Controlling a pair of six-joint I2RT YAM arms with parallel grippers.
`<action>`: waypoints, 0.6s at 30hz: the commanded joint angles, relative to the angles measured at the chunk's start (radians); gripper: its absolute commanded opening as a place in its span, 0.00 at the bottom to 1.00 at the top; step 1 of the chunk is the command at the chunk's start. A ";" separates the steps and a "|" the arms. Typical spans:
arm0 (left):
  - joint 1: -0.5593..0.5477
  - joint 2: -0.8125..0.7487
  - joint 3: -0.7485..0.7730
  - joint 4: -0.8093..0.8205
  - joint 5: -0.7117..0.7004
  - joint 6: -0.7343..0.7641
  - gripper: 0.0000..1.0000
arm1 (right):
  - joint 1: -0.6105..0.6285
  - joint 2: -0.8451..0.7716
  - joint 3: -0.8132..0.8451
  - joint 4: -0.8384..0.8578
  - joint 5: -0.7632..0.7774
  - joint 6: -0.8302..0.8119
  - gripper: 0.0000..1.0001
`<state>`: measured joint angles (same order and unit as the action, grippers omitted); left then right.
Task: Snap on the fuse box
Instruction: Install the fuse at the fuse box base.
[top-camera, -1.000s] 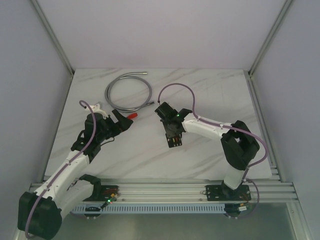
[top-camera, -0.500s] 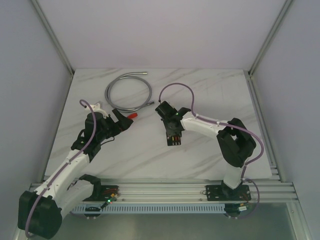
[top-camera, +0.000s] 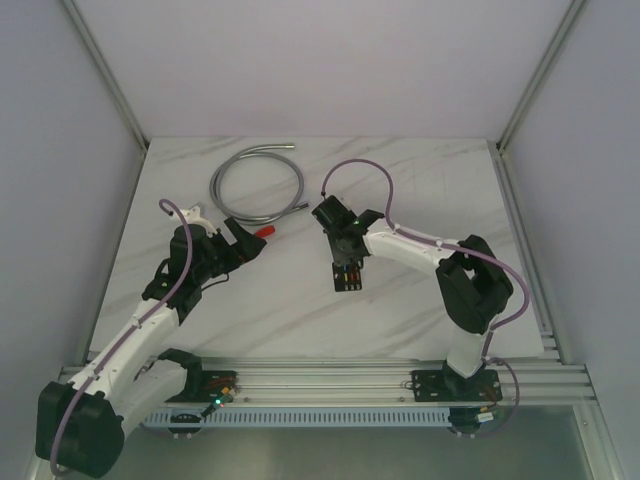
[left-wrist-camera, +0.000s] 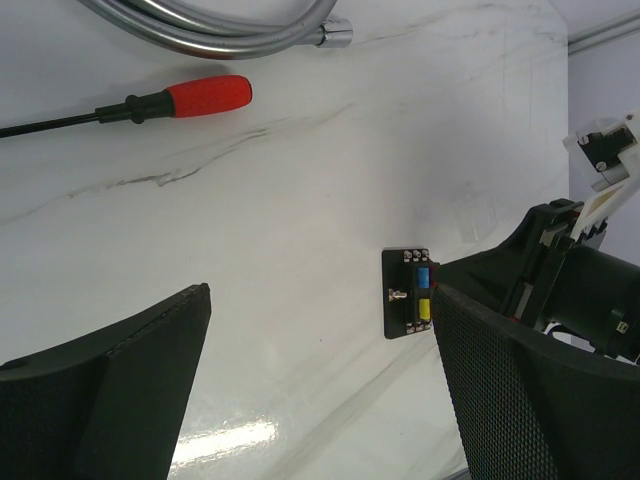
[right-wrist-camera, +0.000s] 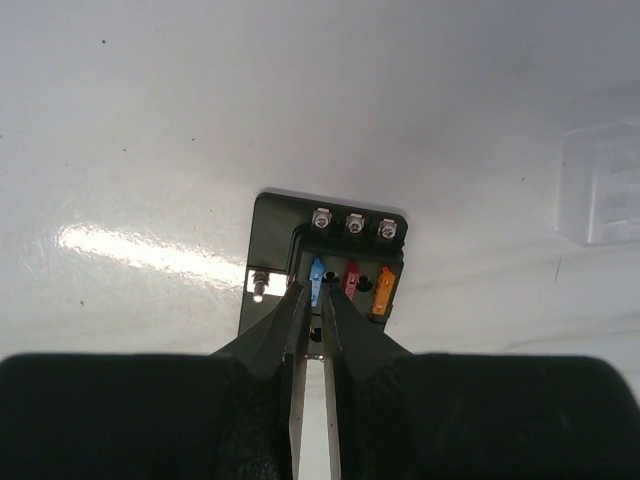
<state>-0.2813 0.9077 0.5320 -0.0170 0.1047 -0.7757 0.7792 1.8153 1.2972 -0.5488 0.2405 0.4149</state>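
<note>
Your right gripper (right-wrist-camera: 315, 300) is closed to a thin slit, its tips pinching the blue fuse (right-wrist-camera: 316, 278) seated in the fuse box (right-wrist-camera: 275, 250). The fuse box lies flat near the middle of the table (top-camera: 420, 180). A red fuse (right-wrist-camera: 350, 282) and an orange fuse (right-wrist-camera: 383, 290) sit right beside the blue one, close to your fingertips. A clear cover (right-wrist-camera: 600, 185) lies near the box, not touching it. Your left gripper (top-camera: 247, 238) is spread wide and holds nothing. A red-handled screwdriver (left-wrist-camera: 205, 95) lies just past it. The coiled silver hose (top-camera: 212, 185) lies toward the far left corner.
</note>
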 joint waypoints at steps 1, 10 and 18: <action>0.007 -0.009 0.022 -0.007 0.011 0.008 1.00 | -0.006 0.023 0.033 0.002 0.025 0.026 0.15; 0.006 -0.006 0.022 -0.007 0.012 0.008 1.00 | -0.007 0.051 0.016 0.004 -0.022 0.028 0.11; 0.006 -0.012 0.022 -0.009 0.013 0.007 1.00 | -0.028 0.057 -0.070 0.003 -0.052 0.036 0.02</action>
<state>-0.2813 0.9077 0.5320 -0.0170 0.1047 -0.7757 0.7700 1.8462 1.2945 -0.5415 0.2260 0.4309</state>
